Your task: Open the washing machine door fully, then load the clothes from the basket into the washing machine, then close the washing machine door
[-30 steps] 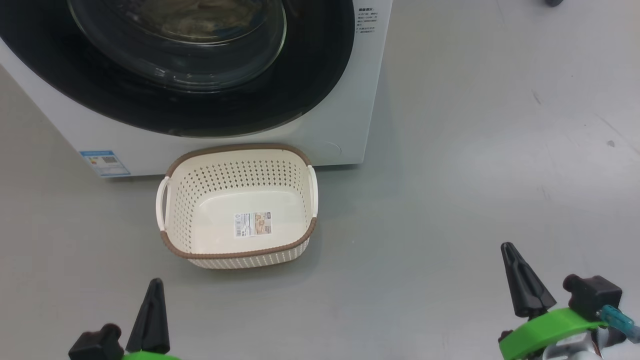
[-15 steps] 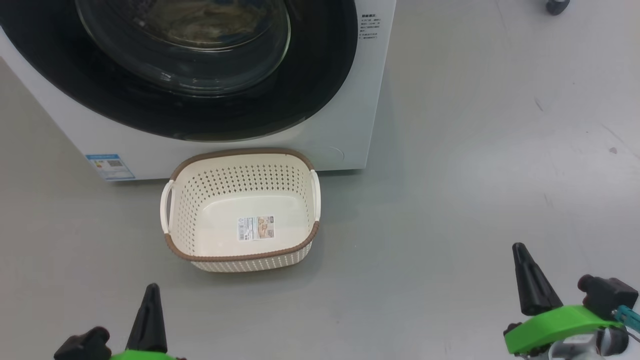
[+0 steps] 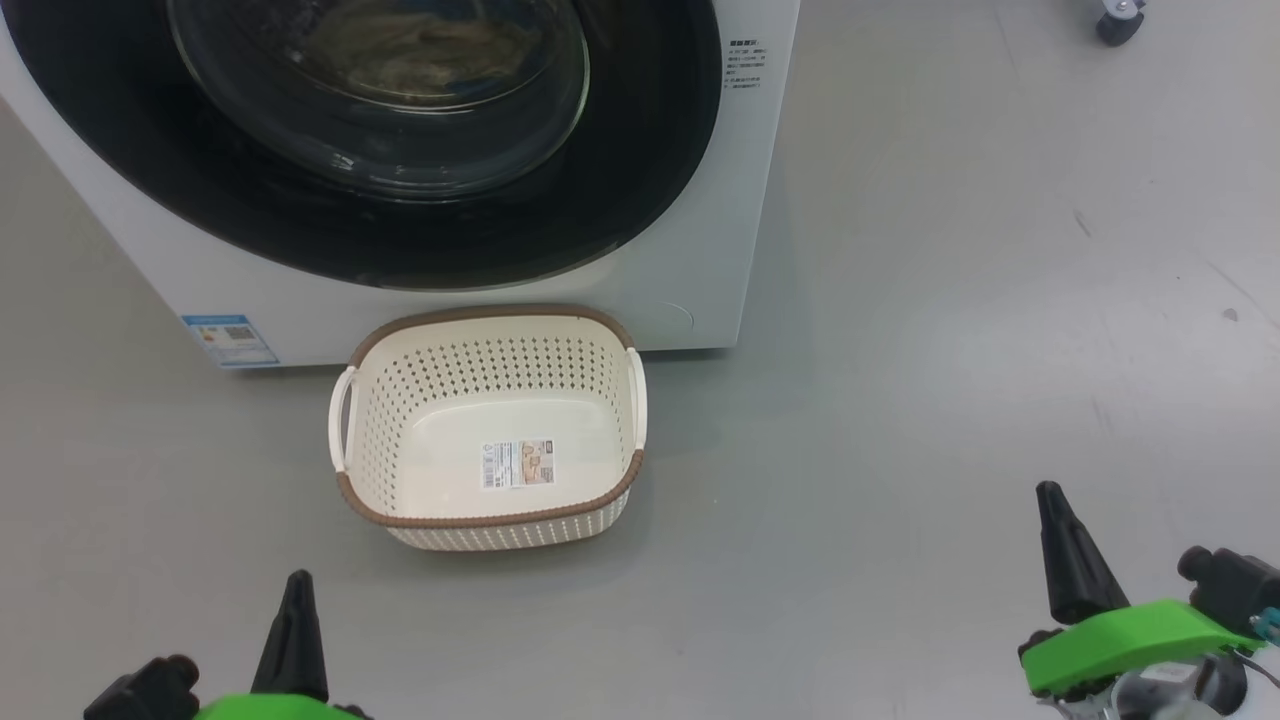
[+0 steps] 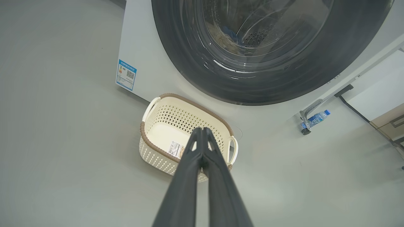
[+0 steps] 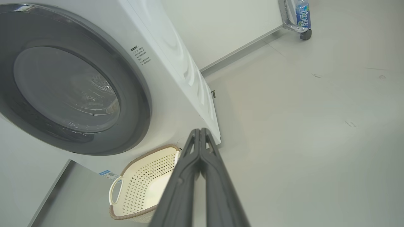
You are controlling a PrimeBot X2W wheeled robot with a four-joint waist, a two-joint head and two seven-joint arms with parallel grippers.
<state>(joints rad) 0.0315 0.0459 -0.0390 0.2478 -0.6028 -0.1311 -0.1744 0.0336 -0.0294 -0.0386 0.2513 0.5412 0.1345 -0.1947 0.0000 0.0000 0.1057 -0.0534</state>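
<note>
door (image 3: 400, 140): shut flush on the washer (image 3: 700, 280), far left | clothes (image 3: 400, 45): pale heap behind the glass | basket (image 3: 480, 312): empty, on the floor (image 3: 900, 400) against the washer | left gripper (image 3: 298, 590), right gripper (image 3: 1052, 500): near, fingers pressed together, empty | risk: latch may be uncaught, so the door could swing out; a re-push could knock the basket

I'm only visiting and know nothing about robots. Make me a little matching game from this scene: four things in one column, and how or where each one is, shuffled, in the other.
Things:
1. basket
2. washing machine door
3. left claw
4. blue label

States or places:
a. tips pressed together, holding nothing
b. low on the washing machine front
c. empty, standing on the floor
d. closed, glossy black ring around glass

Pairs: 1-c, 2-d, 3-a, 4-b
</note>
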